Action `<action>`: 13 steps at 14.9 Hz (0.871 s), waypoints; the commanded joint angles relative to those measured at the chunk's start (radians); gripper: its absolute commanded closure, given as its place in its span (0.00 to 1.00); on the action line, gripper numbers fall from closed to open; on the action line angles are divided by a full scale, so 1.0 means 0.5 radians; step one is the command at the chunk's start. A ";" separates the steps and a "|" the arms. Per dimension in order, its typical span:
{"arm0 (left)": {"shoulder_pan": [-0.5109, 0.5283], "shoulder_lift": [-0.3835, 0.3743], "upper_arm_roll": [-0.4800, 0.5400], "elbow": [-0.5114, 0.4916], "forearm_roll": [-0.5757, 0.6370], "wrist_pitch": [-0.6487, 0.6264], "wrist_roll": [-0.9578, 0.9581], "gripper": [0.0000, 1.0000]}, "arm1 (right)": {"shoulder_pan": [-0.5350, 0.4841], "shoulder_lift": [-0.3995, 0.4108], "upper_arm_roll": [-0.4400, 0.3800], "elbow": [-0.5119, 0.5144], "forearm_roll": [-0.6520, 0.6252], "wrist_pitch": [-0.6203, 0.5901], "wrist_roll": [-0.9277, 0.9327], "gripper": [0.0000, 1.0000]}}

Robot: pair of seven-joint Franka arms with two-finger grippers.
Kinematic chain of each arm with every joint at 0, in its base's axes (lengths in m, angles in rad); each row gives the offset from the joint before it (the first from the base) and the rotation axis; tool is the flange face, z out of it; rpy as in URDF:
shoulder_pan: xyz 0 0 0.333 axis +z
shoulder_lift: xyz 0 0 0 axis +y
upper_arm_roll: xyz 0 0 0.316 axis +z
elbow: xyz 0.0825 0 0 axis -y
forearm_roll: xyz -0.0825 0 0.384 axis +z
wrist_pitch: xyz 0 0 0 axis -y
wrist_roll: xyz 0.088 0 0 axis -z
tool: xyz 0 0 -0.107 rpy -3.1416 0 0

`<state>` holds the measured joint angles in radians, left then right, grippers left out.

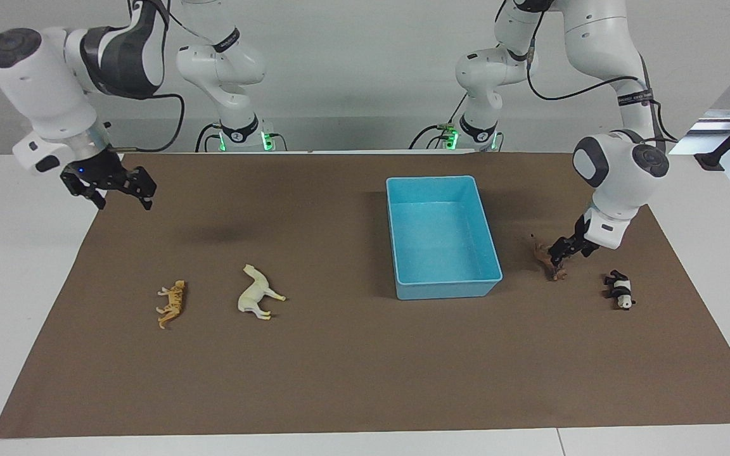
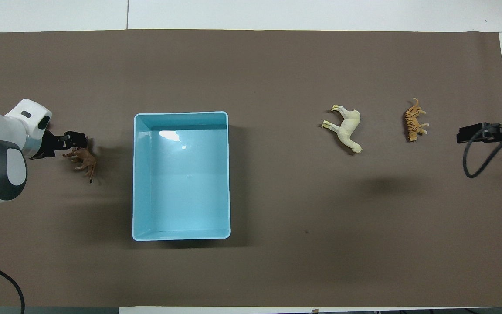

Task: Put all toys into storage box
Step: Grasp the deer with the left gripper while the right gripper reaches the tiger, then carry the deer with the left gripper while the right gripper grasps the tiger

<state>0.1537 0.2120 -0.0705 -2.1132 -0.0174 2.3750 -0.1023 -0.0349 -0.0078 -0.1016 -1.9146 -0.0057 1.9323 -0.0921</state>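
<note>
The light blue storage box [image 1: 444,288] [image 2: 180,114] stands open-topped on the brown mat with nothing in it. My left gripper [image 1: 568,253] [image 2: 76,141] is low at the brown lion [image 1: 541,254] [image 2: 84,159], beside the box toward the left arm's end, its fingers open just above the toy. The black-and-white panda [image 1: 620,290] lies just past the lion; the arm hides it from overhead. The cream horse [image 1: 256,294] [image 2: 347,128] and orange tiger [image 1: 172,304] [image 2: 414,125] lie on their sides toward the right arm's end. My right gripper [image 1: 121,201] [image 2: 464,133] hangs open, raised over the mat's edge.
The brown mat [image 1: 339,367] covers most of the white table. A black cable [image 2: 479,152] hangs from the right arm near the mat's edge.
</note>
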 commanded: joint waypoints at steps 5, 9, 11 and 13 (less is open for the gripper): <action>-0.062 0.067 0.015 -0.007 0.029 0.097 -0.084 0.00 | 0.048 0.432 0.016 -0.021 0.067 0.617 0.015 0.00; -0.065 0.067 0.015 -0.010 0.032 0.091 -0.084 0.00 | 0.030 0.632 0.013 -0.012 0.064 0.847 -0.155 0.00; -0.068 0.067 0.015 -0.016 0.032 0.085 -0.084 0.00 | 0.018 0.699 0.016 0.003 0.061 0.897 -0.248 0.00; -0.074 0.061 0.015 -0.023 0.032 0.070 -0.081 0.00 | 0.018 0.730 0.016 0.028 0.060 0.900 -0.331 0.00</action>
<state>0.1298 0.2477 -0.0707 -2.1131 -0.0164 2.4054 -0.1258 -0.0131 0.3407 -0.1015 -1.9234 0.0068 2.3776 -0.1961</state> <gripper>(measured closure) 0.000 0.000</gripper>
